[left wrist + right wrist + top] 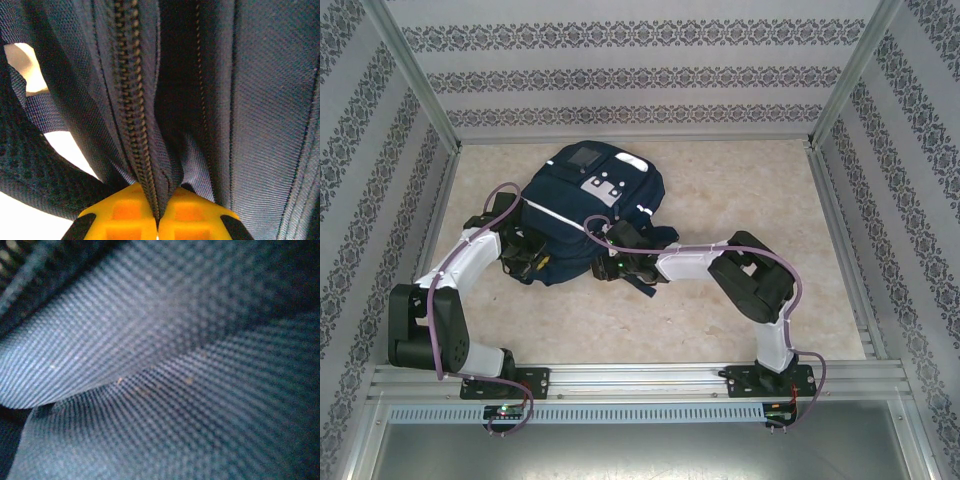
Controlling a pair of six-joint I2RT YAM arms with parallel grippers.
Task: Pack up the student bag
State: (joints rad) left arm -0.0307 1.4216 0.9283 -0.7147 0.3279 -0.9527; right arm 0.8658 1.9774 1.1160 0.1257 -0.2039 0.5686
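The student bag (590,205), dark navy with thin white stripes and light-grey front patches, lies in the middle of the table. My left gripper (533,258) is at its near left edge. In the left wrist view its yellow fingertips (159,199) are shut on a fold of navy fabric along a closed zip (131,100). My right gripper (620,263) is at the bag's near right edge by a strap. Navy weave (160,360) lies right against the right wrist camera and hides its fingers, so I cannot tell how they stand.
The beige table top (750,200) has free room to the right of and in front of the bag. Patterned walls and aluminium frame rails (835,215) close in three sides. Both arms' purple cables loop near the bag.
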